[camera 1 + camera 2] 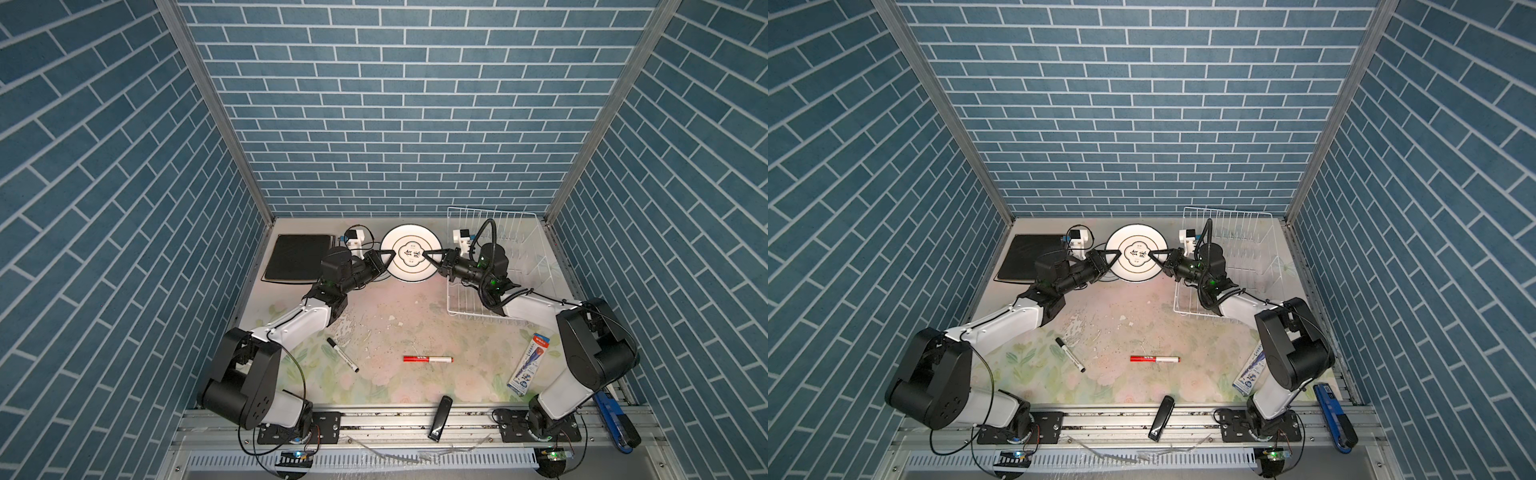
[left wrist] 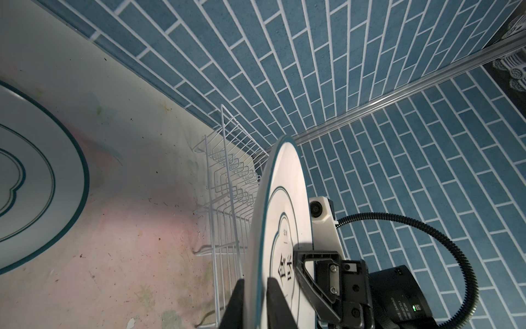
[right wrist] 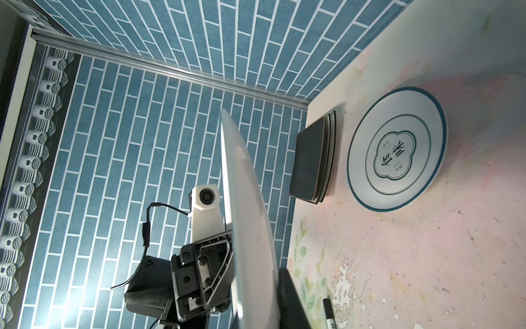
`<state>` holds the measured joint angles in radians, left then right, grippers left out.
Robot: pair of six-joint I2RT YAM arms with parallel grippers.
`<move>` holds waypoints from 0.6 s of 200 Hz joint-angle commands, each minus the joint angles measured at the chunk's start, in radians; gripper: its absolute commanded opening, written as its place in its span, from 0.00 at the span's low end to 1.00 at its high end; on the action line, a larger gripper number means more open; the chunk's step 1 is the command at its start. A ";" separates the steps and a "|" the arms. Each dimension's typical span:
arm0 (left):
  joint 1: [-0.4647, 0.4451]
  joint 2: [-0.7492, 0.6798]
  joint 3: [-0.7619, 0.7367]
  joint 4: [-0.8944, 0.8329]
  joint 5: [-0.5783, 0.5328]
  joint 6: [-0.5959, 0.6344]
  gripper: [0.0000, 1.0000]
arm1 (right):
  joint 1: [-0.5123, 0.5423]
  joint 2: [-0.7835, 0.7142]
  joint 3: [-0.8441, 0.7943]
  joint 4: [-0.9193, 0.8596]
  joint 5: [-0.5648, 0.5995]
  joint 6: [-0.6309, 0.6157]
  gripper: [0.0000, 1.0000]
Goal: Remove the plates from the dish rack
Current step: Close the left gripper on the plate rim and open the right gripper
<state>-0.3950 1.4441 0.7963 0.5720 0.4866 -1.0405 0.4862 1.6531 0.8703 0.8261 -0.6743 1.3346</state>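
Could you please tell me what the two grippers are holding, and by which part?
One round white dark-rimmed plate: left gripper on one side of its rim, right gripper on the opposite side.

My left arm [image 1: 291, 324] and right arm [image 1: 536, 309] wear white shells between bulky black joint housings, and each rises from a black base plate [image 1: 299, 430] fixed with silver screws. My left gripper [image 1: 387, 253] and right gripper [image 1: 432, 257] are black, with open triangular finger frames and small silver screws at the mounts. A white wrist camera [image 2: 320, 210] sits behind each. A ribbed black cable [image 2: 444, 233] loops from my right wrist, a thin black wire [image 3: 146, 230] from my left. Small green lights glow on both forearms.
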 commanded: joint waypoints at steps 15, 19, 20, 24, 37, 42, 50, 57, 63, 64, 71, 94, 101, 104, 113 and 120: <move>-0.004 0.008 0.003 0.024 0.015 0.011 0.07 | 0.005 0.011 0.041 0.106 -0.035 0.061 0.00; -0.002 0.007 0.003 0.023 0.015 0.011 0.05 | 0.005 0.011 0.042 0.108 -0.037 0.061 0.00; -0.002 0.007 0.003 0.023 0.015 0.011 0.04 | 0.004 0.011 0.042 0.108 -0.037 0.061 0.00; -0.002 0.007 0.003 0.022 0.014 0.010 0.02 | 0.005 0.013 0.044 0.110 -0.038 0.061 0.00; -0.002 0.006 0.004 0.017 0.006 0.015 0.00 | 0.004 0.017 0.045 0.113 -0.045 0.061 0.16; -0.003 0.005 0.005 0.012 0.004 0.018 0.00 | 0.004 0.019 0.047 0.113 -0.048 0.061 0.22; -0.003 0.006 0.008 0.002 0.000 0.023 0.00 | 0.004 0.021 0.047 0.114 -0.053 0.061 0.34; -0.002 0.002 0.010 -0.001 -0.003 0.030 0.00 | 0.005 0.022 0.047 0.114 -0.052 0.061 0.42; -0.001 0.002 0.009 -0.006 -0.006 0.032 0.00 | 0.004 0.022 0.045 0.112 -0.052 0.061 0.46; -0.001 0.002 0.009 -0.007 -0.007 0.032 0.00 | 0.004 0.022 0.045 0.111 -0.052 0.061 0.47; -0.001 0.000 0.009 -0.008 -0.009 0.033 0.00 | 0.005 0.022 0.044 0.108 -0.050 0.061 0.50; 0.004 -0.011 0.007 -0.012 -0.024 0.036 0.00 | 0.003 0.019 0.046 0.071 -0.033 0.057 0.63; 0.006 -0.012 0.005 -0.012 -0.026 0.037 0.00 | 0.002 0.017 0.047 0.057 -0.029 0.054 0.71; 0.008 -0.014 0.005 -0.012 -0.028 0.037 0.00 | 0.002 0.016 0.047 0.049 -0.026 0.052 0.76; 0.013 -0.019 0.004 -0.012 -0.032 0.039 0.00 | 0.000 0.012 0.049 0.025 -0.023 0.042 0.88; 0.016 -0.022 0.003 -0.012 -0.035 0.040 0.00 | 0.000 0.008 0.051 0.000 -0.018 0.032 0.95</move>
<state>-0.3904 1.4475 0.7963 0.5331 0.4664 -1.0245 0.4862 1.6718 0.8829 0.8639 -0.7017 1.3720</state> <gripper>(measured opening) 0.103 0.847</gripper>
